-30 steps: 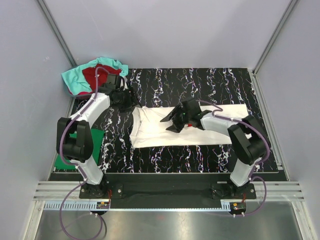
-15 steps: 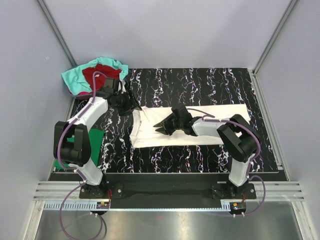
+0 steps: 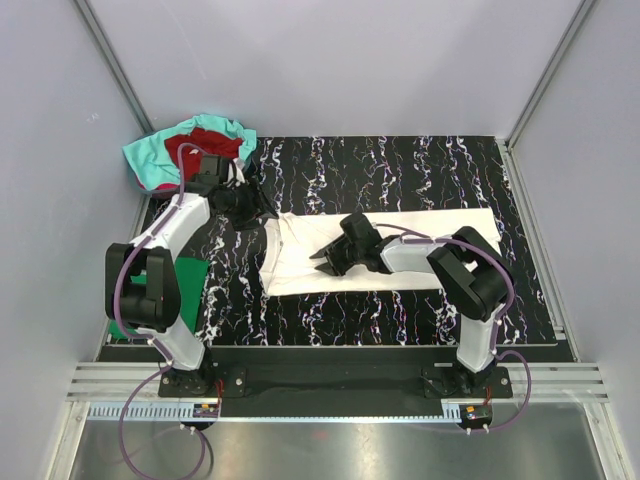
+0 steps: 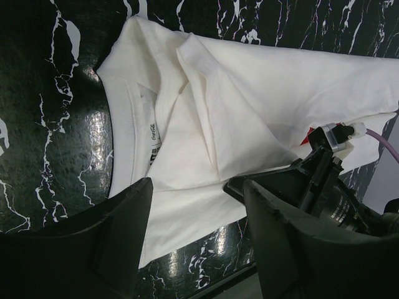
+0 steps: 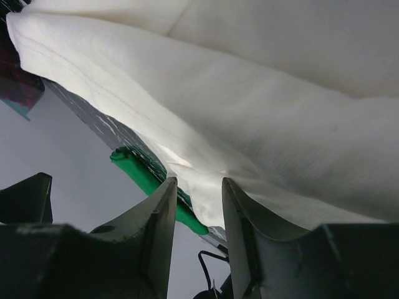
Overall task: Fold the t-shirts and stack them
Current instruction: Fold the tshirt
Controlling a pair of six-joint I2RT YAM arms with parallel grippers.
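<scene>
The white t-shirt (image 3: 420, 245) lies spread across the black marble table, with its collar (image 4: 134, 118) at the left end. A bit of red print (image 4: 307, 134) peeks out beside the right arm. My left gripper (image 3: 256, 212) hovers open and empty over the shirt's far left corner; in the left wrist view (image 4: 196, 187) the shirt lies below it. My right gripper (image 3: 324, 262) is low over the shirt's left half, jaws apart, with a raised cloth edge (image 5: 206, 187) between the fingers. The green shirt (image 3: 188, 280) lies folded at the left. The teal (image 3: 148, 162) and dark red (image 3: 208, 143) shirts are heaped at the back left.
Grey walls close in the table on the left, back and right. The green shirt also shows in the right wrist view (image 5: 146, 177), beyond the white cloth. A metal rail runs along the front edge (image 3: 330, 380).
My right gripper has moved left along the white shirt toward its collar end and dropped lower. My left gripper has drawn back slightly toward the shirt's far left corner.
</scene>
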